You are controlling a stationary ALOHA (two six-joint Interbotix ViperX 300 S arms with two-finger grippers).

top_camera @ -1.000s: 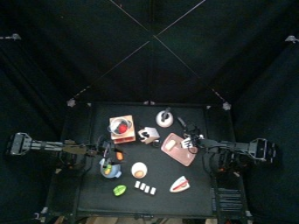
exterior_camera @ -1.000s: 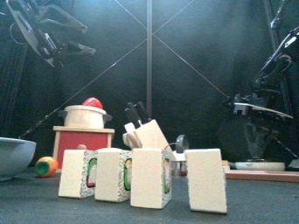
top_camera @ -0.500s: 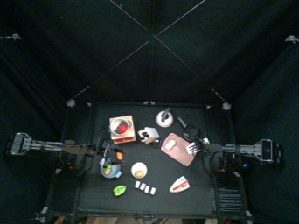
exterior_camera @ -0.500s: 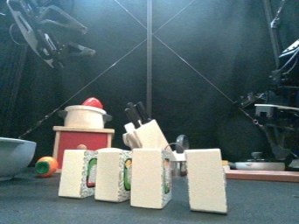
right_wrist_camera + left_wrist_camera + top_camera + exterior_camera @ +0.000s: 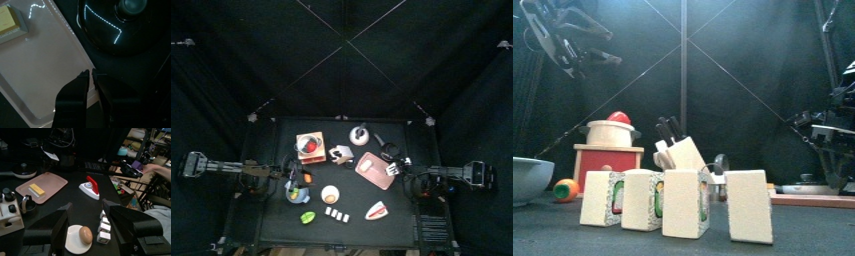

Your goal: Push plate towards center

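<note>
**Pink plate right of the table's middle, right gripper at its edge**

Seen from above, the salmon-pink plate (image 5: 377,169) lies flat on the black table (image 5: 271,212), a little right of its middle, turned at a slant. A small pale yellow block (image 5: 11,23) sits on its surface (the left wrist view shows the same piece as a yellow slab on the plate).

The right gripper (image 5: 90,75) hangs over the plate's outer edge. In its wrist view the two jaws converge until the tips stand close together, a narrow slit between them, directly above the plate's rim; whether they touch it is hard to say. Nothing is gripped. Beside the rim, on the dark table, sits a round black object with a pale dashed reflection (image 5: 127,25).

The left gripper (image 5: 85,212) rests above the left half of the table, jaws spread wide and empty. Ahead of it lie a brown egg on a white saucer (image 5: 81,237) and a red-and-white toy iron.
</note>
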